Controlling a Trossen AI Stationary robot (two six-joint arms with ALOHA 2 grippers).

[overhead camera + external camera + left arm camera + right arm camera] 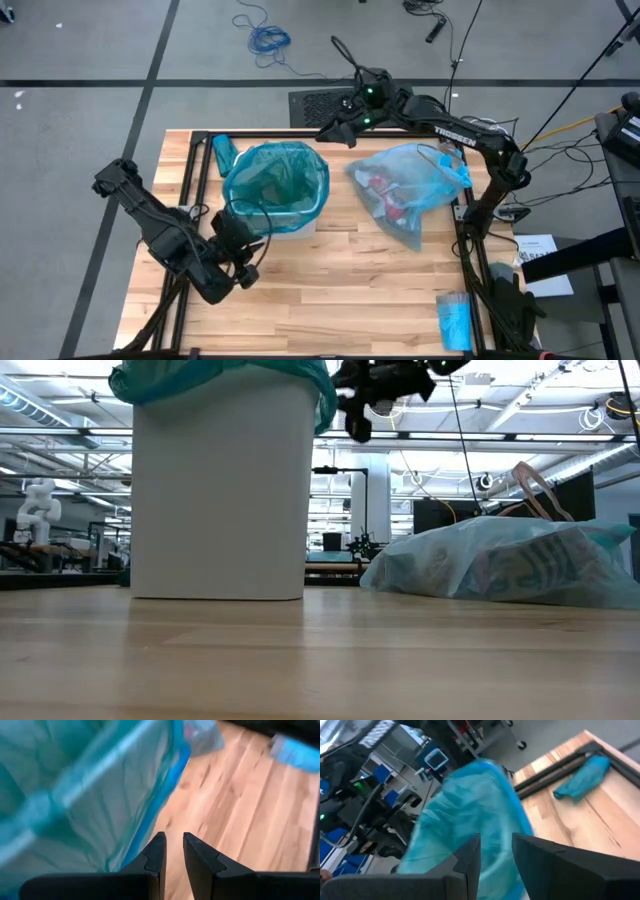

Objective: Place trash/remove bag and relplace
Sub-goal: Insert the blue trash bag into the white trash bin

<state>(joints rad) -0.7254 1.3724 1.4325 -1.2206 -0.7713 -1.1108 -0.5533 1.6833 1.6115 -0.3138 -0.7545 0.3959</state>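
On the desk [330, 290]: one white bin [218, 500] with teal liner [275, 175], one filled pale-blue bag [410, 190], two folded packets; left hand [243, 262] and right hand [335, 130] released, nothing held.

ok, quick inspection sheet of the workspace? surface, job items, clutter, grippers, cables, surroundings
surface: wooden table, mostly bare at the front.
job's things: filled pale blue bag lies right of the white bin, which wears a teal liner.
clutter: rolled teal bag at back left; blue packet at front right.
grippers: left gripper slightly apart, empty, beside the bin; right gripper apart, empty, above the table's back edge.
cables: blue coil on floor.
surroundings: open lab hall.
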